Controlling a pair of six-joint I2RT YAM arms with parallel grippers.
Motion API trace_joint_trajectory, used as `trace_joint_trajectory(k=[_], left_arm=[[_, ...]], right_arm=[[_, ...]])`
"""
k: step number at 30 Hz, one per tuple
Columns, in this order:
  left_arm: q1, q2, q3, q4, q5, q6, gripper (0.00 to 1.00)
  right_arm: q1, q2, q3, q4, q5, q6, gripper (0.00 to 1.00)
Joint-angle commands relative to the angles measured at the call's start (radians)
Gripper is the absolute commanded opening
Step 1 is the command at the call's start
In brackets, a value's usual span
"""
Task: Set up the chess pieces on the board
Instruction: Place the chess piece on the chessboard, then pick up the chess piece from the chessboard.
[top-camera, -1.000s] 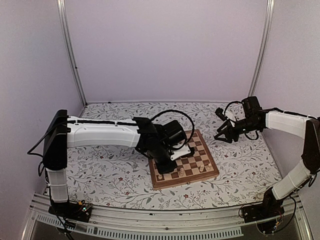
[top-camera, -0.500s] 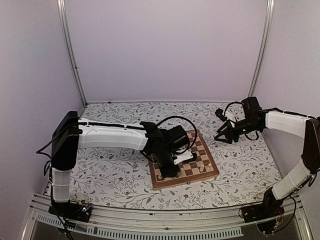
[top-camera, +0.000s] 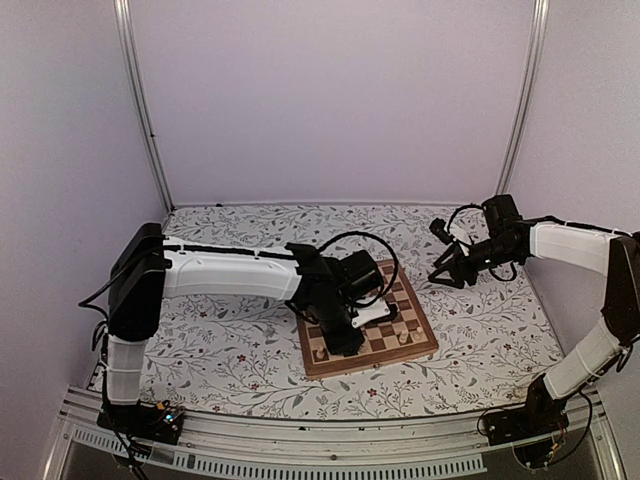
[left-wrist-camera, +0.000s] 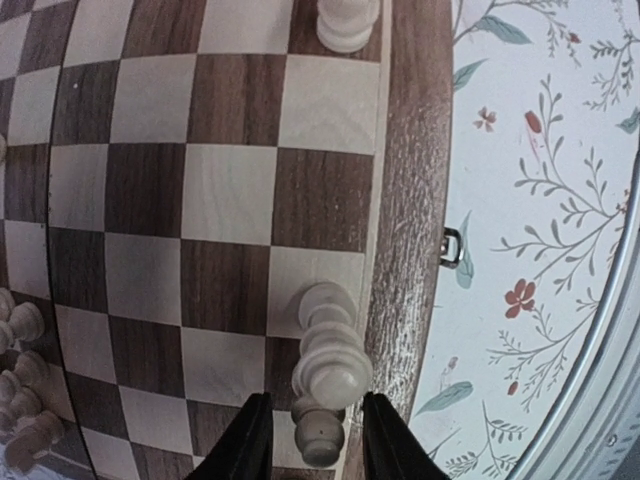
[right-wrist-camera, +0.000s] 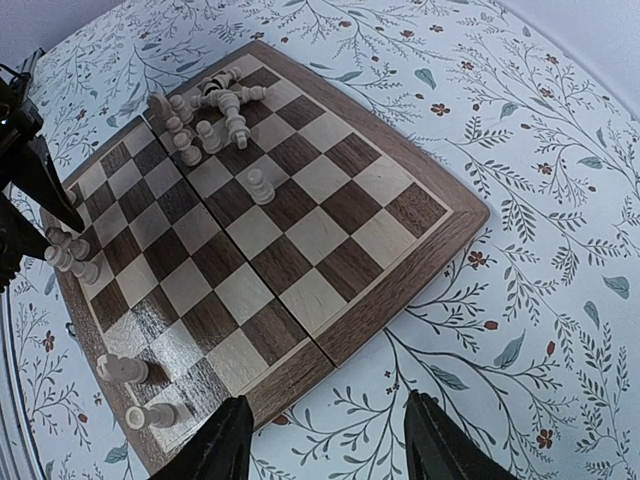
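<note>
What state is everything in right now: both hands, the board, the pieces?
Board, lying flat, most squares bare.
Pawn, upright in the edge row.
Tall piece, upright beside the pawn.
Left hand, slightly open, fingers either side of the pawn, not gripping it.
Right hand, open, empty, off the board.
Pile of pieces, jumbled at one corner, several lying down.
Lone piece, upright mid-board.

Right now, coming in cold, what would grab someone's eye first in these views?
The left gripper straddling a small pale piece on the edge row of the board, jaws open around it. Next, a tumbled heap of chess pieces at the board's far corner in the right wrist view. The right gripper hangs open off the board, over the floral tabletop.
</note>
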Motion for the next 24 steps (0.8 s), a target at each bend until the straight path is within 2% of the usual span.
trace_joint_trajectory(k=[1, 8, 12, 14, 16, 19, 21, 24], left_arm=[[-0.010, -0.002, 0.024, 0.010, 0.003, 0.001, 0.38], [-0.003, -0.143, 0.043, -0.061, -0.031, 0.021, 0.43], [0.058, -0.251, 0.040, -0.033, -0.088, 0.053, 0.47], [0.114, -0.283, 0.017, 0.050, -0.161, 0.050, 0.48], [0.183, -0.315, -0.048, 0.249, -0.225, 0.012, 0.49], [0.283, -0.342, -0.151, 0.482, -0.238, -0.047, 0.49], [0.354, -0.365, -0.230, 0.596, -0.167, -0.112, 0.47], [0.459, -0.404, -0.354, 0.705, 0.013, -0.236, 0.42]], right_arm=[[-0.002, 0.013, 0.019, -0.014, -0.023, -0.008, 0.55], [0.009, -0.006, 0.044, -0.010, -0.015, 0.004, 0.55], [0.074, -0.011, 0.074, -0.012, 0.038, -0.001, 0.55], [0.115, 0.011, 0.101, -0.022, 0.055, -0.011, 0.55], [0.164, 0.042, 0.122, -0.019, 0.071, -0.020, 0.54], [0.231, 0.107, 0.158, -0.013, 0.114, -0.025, 0.52], [0.270, 0.162, 0.198, -0.022, 0.138, -0.024, 0.51], [0.307, 0.244, 0.258, -0.036, 0.150, -0.013, 0.48]])
